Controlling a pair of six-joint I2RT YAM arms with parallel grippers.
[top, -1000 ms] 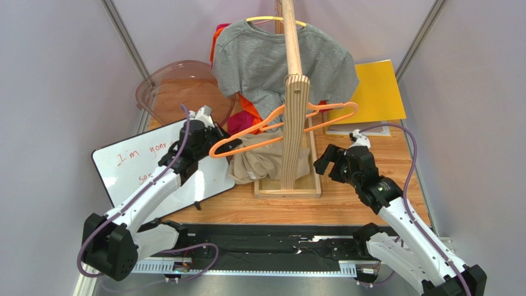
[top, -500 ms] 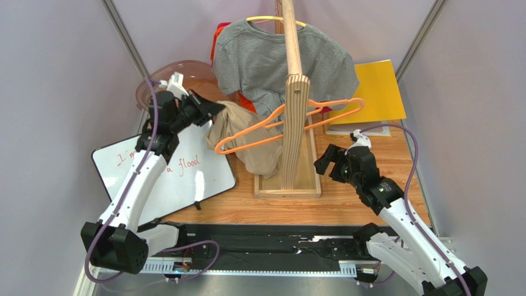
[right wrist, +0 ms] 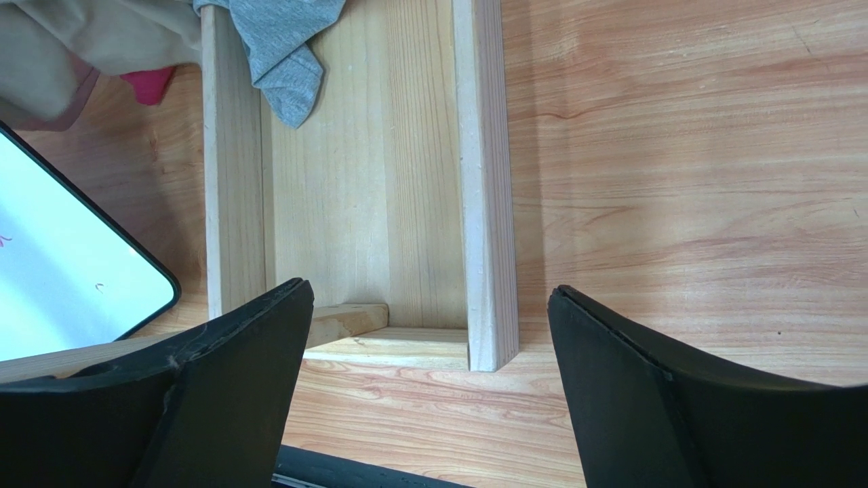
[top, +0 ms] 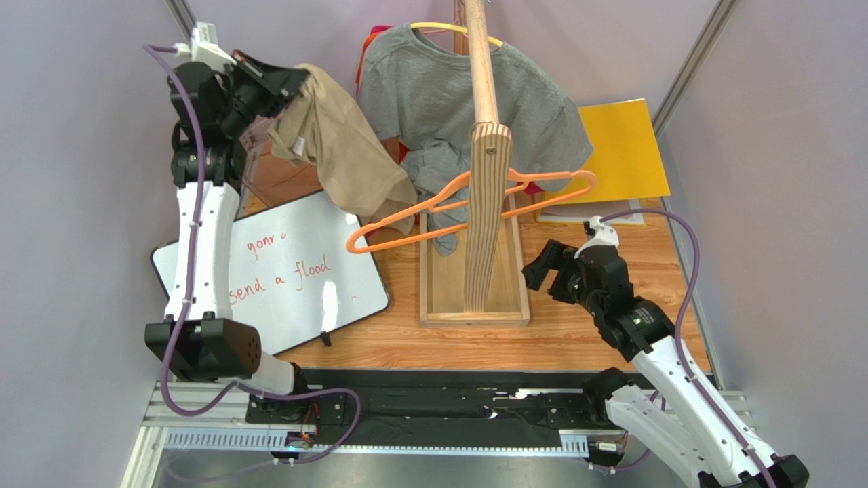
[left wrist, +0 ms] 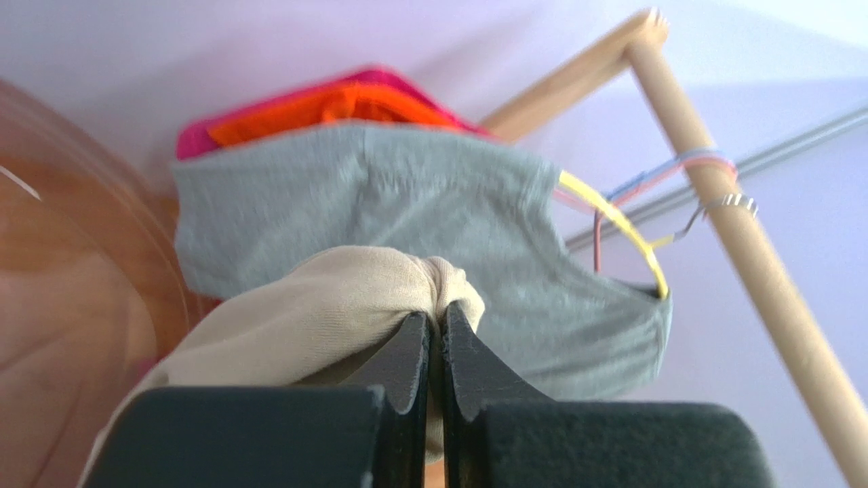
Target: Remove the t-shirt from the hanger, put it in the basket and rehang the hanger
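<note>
My left gripper (top: 283, 79) is raised high at the far left and is shut on a bunched fold of the beige t-shirt (top: 341, 153). The shirt hangs down and to the right from it. Its lower end reaches the left arm of the orange hanger (top: 530, 185); I cannot tell whether it still touches. The hanger hangs across the wooden rack post (top: 487, 193). In the left wrist view the jaws (left wrist: 436, 327) pinch the beige t-shirt (left wrist: 306, 320). My right gripper (top: 542, 269) is open and empty, low beside the rack base (right wrist: 479, 203).
A grey t-shirt (top: 438, 97) on a yellow hanger (left wrist: 624, 232) hangs from the rack rod behind. A clear plastic bin (top: 255, 178) stands at the back left, a whiteboard (top: 285, 280) at the front left, a yellow folder (top: 621, 153) at the right. Pink and orange cloth (left wrist: 336, 102) hangs behind the grey shirt.
My left arm has swung up and back to the left with the beige t-shirt, pulling it off the rack base and along the orange hanger. The right arm has barely moved.
</note>
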